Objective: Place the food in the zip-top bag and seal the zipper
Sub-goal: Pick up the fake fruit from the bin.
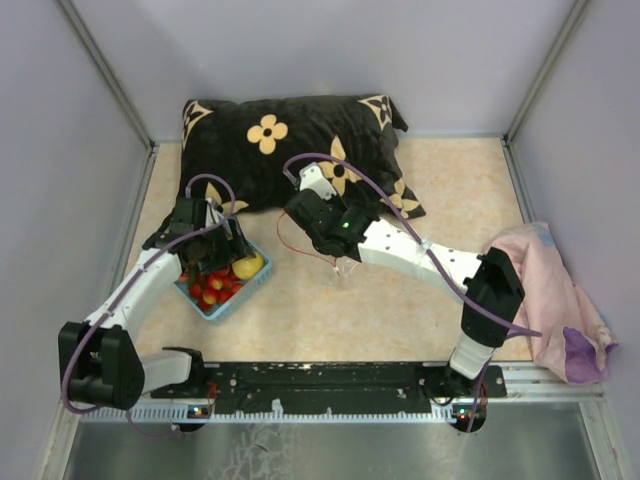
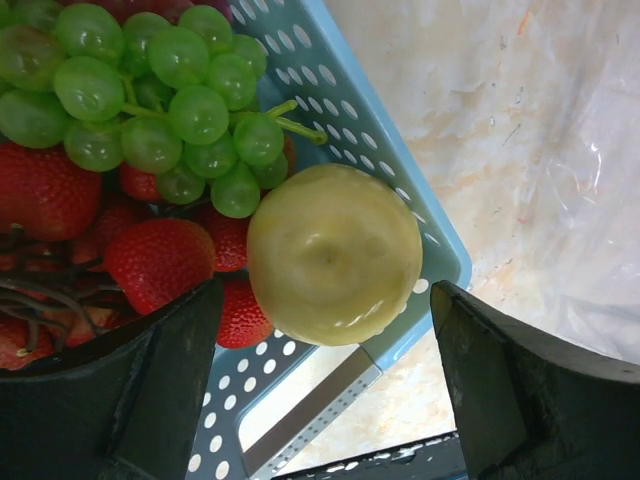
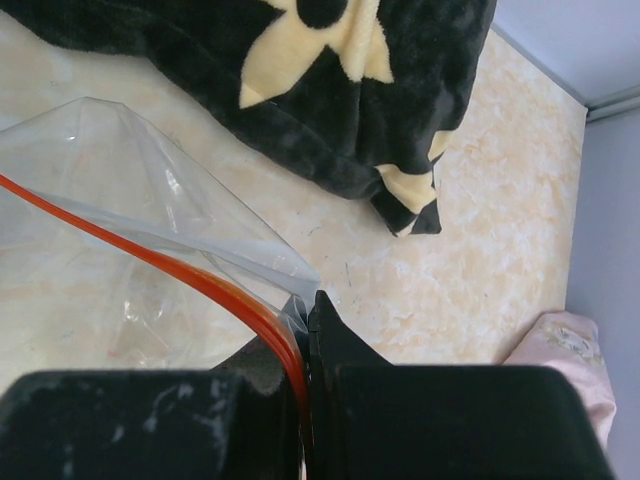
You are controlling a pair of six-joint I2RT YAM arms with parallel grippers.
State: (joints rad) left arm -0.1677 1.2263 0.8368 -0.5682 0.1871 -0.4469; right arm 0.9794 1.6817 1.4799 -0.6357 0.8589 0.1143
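The food lies in a light blue basket (image 1: 222, 300): green grapes (image 2: 170, 90), red strawberries (image 2: 155, 260) and a yellow pear-like fruit (image 2: 335, 255), which also shows in the top view (image 1: 248, 266). No orange peach shows. My left gripper (image 2: 330, 400) is open just above the basket (image 2: 440, 240), its fingers on either side of the yellow fruit without touching it. My right gripper (image 3: 305, 320) is shut on the red-orange zipper (image 3: 150, 245) of the clear zip-top bag (image 3: 120, 190) and holds it up off the table, right of the basket (image 1: 340, 266).
A black pillow with tan flowers (image 1: 290, 150) lies at the back, close behind both grippers. A pink cloth (image 1: 560, 290) is heaped at the right edge. Grey walls close in the tan table (image 1: 470, 190) on three sides.
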